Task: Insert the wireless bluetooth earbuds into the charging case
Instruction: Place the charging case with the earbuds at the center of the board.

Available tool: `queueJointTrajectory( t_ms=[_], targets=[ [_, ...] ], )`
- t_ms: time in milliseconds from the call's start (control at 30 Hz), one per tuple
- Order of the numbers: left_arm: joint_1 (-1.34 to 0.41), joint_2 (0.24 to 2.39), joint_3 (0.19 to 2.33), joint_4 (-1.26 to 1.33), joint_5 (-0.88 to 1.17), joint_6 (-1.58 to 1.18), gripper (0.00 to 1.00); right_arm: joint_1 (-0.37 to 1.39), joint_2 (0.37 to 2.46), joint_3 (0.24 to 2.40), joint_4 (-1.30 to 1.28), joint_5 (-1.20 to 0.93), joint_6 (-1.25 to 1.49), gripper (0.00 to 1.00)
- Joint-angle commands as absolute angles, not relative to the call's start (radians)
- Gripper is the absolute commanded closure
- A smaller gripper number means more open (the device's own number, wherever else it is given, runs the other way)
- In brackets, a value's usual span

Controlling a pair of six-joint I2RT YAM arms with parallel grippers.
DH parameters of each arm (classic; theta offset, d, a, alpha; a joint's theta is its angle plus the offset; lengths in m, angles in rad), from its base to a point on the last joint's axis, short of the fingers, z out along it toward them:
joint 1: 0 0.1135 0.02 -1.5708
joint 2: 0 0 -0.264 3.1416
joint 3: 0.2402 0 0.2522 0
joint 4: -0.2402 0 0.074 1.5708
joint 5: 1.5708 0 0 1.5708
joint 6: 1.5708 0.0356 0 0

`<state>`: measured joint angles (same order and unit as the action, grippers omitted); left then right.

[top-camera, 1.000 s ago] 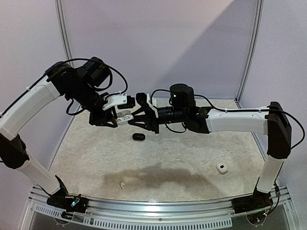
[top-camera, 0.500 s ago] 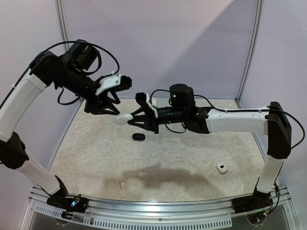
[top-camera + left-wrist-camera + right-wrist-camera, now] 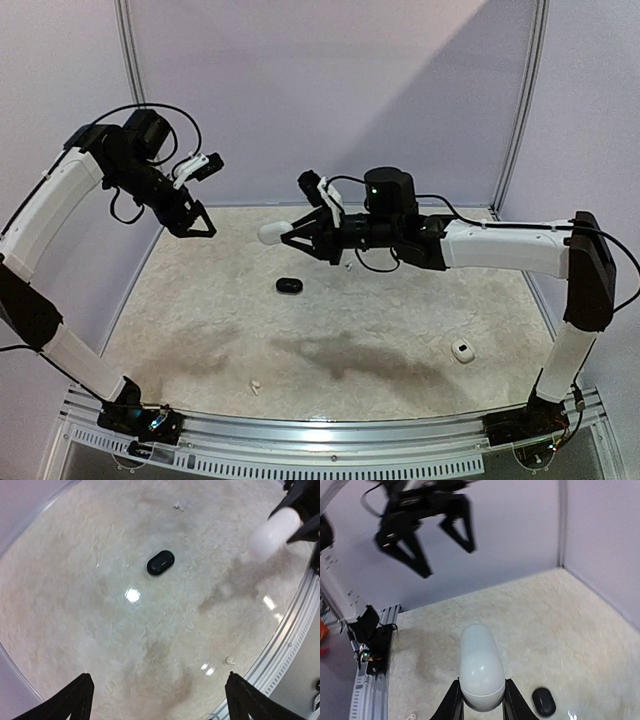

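My right gripper (image 3: 291, 238) is shut on a white pebble-shaped charging case (image 3: 270, 233), held in the air over the back of the table. In the right wrist view the case (image 3: 480, 667) sticks out between the two fingers, its lid closed. My left gripper (image 3: 203, 195) hangs open and empty, high at the back left, well apart from the case. A tiny white earbud (image 3: 254, 385) lies near the table's front edge; it also shows in the left wrist view (image 3: 229, 660), between the spread fingers (image 3: 75, 700).
A black oval case (image 3: 289, 286) lies on the table below the held case. Another white case (image 3: 462, 350) sits at the front right. A small white bit (image 3: 347, 265) lies by the right gripper. Walls close off the back and sides.
My left gripper has come off the white case, opened wide and pulled back up and to the left. The right gripper still holds the case, at about the same height.
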<state>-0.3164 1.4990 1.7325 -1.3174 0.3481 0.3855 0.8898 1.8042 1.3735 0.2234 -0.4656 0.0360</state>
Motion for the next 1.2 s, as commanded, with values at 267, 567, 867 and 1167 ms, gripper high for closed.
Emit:
queueJointTrajectory(
  t_ms=[267, 567, 867, 1167],
  targets=[
    [-0.245, 1.378, 1.482, -1.217, 0.349, 0.205, 0.01, 0.63, 1.89, 1.167, -0.13, -0.427, 0.854, 1.0],
    [-0.244, 1.352, 1.469, -1.209, 0.347, 0.214, 0.01, 0.591, 1.995, 1.163, -0.155, -0.472, 0.897, 0.97],
    [-0.243, 1.337, 1.47, -1.209, 0.368, 0.219, 0.01, 0.583, 1.939, 1.3, -0.511, -0.23, 0.759, 0.01],
    [-0.244, 1.33, 1.471, -1.191, 0.389, 0.218, 0.01, 0.588, 1.809, 1.539, -1.18, 0.287, 0.478, 0.01]
  ],
)
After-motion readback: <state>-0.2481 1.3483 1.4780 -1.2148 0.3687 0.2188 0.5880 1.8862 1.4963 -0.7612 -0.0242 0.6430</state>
